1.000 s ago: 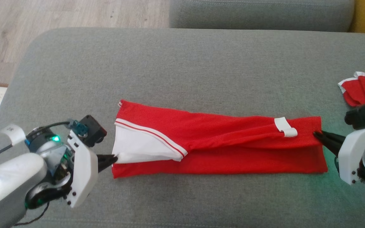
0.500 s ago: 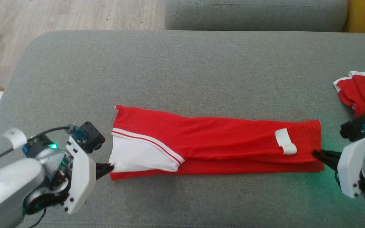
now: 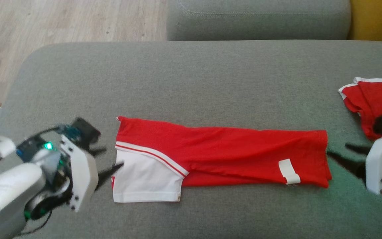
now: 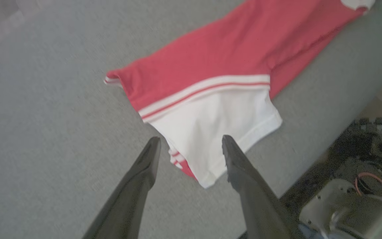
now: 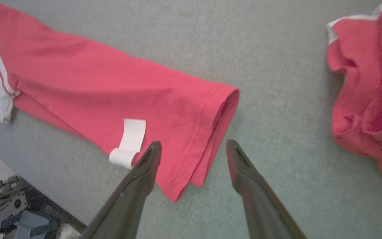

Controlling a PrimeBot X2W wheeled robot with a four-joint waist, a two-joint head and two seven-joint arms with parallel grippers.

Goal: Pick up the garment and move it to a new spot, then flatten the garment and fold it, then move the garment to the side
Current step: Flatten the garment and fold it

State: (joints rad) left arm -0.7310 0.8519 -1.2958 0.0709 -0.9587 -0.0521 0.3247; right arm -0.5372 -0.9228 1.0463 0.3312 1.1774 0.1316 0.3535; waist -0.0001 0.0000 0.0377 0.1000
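Both spread: left hand [image 4: 191, 141] at the white end, right hand [image 5: 193, 144] at the red end of the folded red-and-white fabric garment [image 3: 230, 149] on a grey cushion [image 3: 191, 83].

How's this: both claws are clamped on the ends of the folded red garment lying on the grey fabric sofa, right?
No: the left claw and right claw are open, gripping nothing, as both wrist views show. The folded red garment does lie on the grey fabric sofa.
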